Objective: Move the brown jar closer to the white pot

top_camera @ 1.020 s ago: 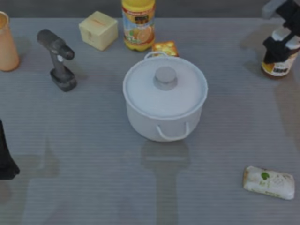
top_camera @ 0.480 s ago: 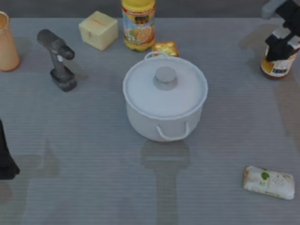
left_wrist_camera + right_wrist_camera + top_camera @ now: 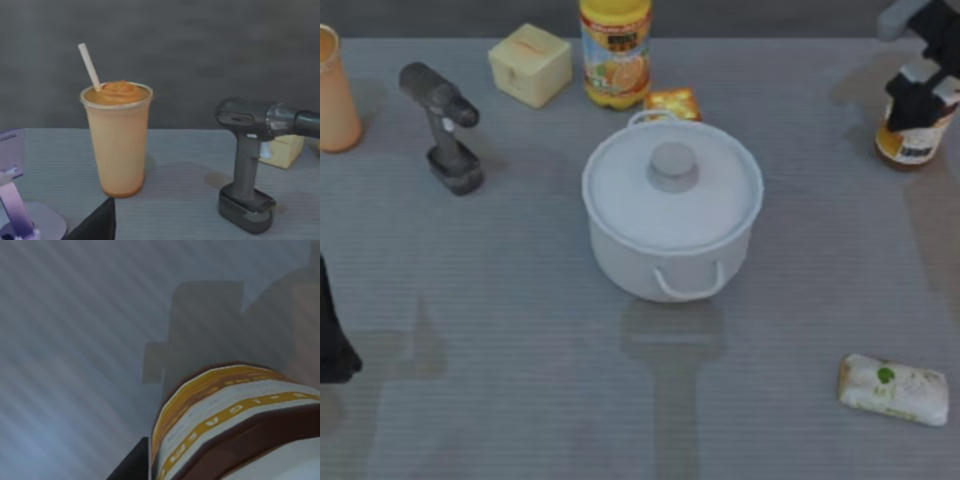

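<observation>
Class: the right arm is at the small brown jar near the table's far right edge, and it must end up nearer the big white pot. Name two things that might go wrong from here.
1. The right hand covers only the top of the small brown jar with the yellow-and-white label; a shallow hold may let it tilt or slip.
2. The large white lidded pot is wide, with loop handles; a low carry may knock it.

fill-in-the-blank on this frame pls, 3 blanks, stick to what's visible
1. The right gripper is at the brown jar, near the table's far ____ corner.
2. The white pot has a ____ knob on its lid.
3. The drill stands ____ of the pot.

Missing words: right; grey; left
</observation>
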### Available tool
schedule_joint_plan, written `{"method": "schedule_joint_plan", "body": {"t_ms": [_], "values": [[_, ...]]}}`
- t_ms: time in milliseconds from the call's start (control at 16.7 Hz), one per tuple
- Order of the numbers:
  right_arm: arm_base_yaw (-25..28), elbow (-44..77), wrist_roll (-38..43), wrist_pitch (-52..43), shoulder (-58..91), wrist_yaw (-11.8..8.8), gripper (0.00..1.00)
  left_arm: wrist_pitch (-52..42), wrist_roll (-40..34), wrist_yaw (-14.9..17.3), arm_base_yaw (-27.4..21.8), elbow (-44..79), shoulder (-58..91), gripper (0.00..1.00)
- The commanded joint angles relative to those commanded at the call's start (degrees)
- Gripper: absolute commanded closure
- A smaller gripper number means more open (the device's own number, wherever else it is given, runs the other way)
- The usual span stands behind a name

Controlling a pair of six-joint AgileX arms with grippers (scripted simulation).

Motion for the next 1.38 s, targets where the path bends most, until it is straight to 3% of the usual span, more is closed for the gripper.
{"method": "schedule_joint_plan", "body": {"t_ms": [540,1080,1380], "values": [[-0.18,-2.22,0.15,0.08,-2.24,-0.06,1.0,0.0,0.0,0.0,0.0,0.0,0.0,0.0],[0.39,-28.89,-0.02,0.64,-28.23,-0.38,1.0,0.0,0.0,0.0,0.0,0.0,0.0,0.0],[0.45,-32.26,-0.08,0.61,-31.6,-0.41,1.0,0.0,0.0,0.0,0.0,0.0,0.0,0.0]]}}
